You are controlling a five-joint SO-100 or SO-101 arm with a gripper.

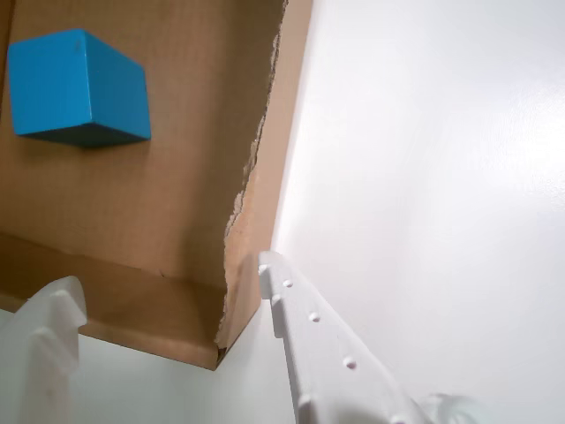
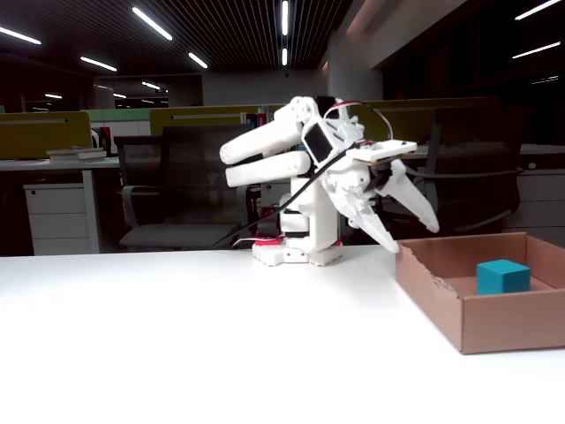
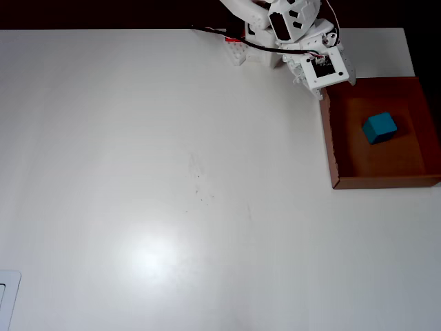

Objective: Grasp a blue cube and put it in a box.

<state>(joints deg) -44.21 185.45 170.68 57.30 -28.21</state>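
Note:
The blue cube (image 1: pixel 78 87) (image 2: pixel 503 276) (image 3: pixel 380 127) rests on the floor of the box (image 1: pixel 132 305) (image 2: pixel 503 322) (image 3: pixel 329 145), a shallow brown cardboard tray with a ragged rim. My gripper (image 1: pixel 166 276) (image 2: pixel 412 237) is open and empty. It hangs tilted downward just above the box's corner nearest the arm, apart from the cube. In the wrist view the cube lies at the upper left, beyond both white fingers. In the overhead view the wrist hides the fingertips.
The box stands at the right side of the white table (image 3: pixel 172 172). The arm's base (image 3: pixel 248 52) sits at the table's back edge, left of the box. A flat white object (image 3: pixel 7 296) shows at the lower left corner. Office chairs stand behind the table.

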